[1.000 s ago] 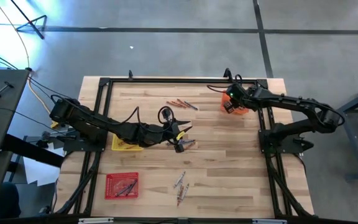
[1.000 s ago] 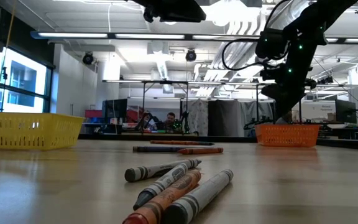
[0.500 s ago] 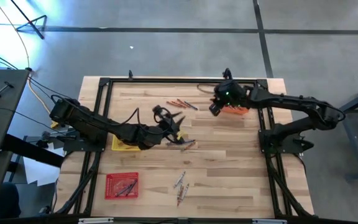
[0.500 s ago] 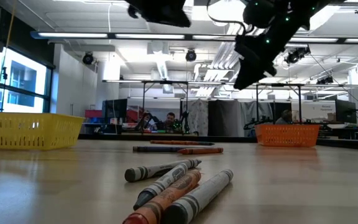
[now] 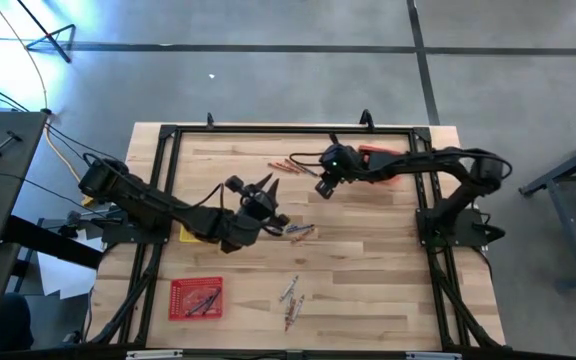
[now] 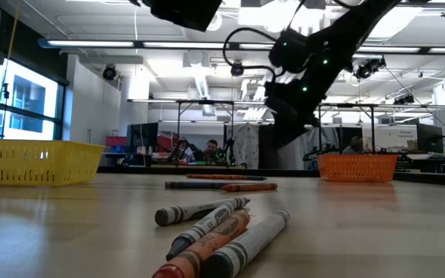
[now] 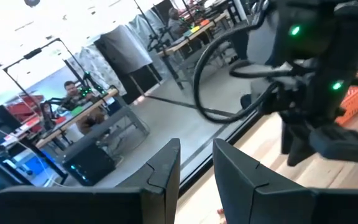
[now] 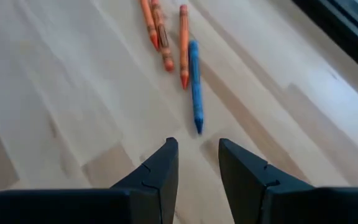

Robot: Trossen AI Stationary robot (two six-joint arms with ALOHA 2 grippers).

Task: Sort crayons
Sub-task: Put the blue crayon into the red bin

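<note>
- The right gripper [image 5: 324,186] hangs above the far middle of the table [image 5: 368,260], its fingers [image 8: 160,169] a narrow gap apart and holding nothing. Just ahead of it lie a blue crayon [image 8: 195,84] and three orange crayons [image 8: 165,40], side by side on the bare wood.
- The left gripper [image 5: 266,190] is raised near the table's centre, fingers [image 7: 166,163] slightly parted and empty. A few crayons [image 5: 300,231] lie just beside it.
- More crayons [image 5: 290,298] sit near the front edge, paper-wrapped and round.
- The right arm has swung away from the orange tray [image 5: 380,158] towards the far crayons since a second ago.
- A yellow tray [image 6: 33,162] and a red tray [image 5: 196,297] are latticed plastic.
</note>
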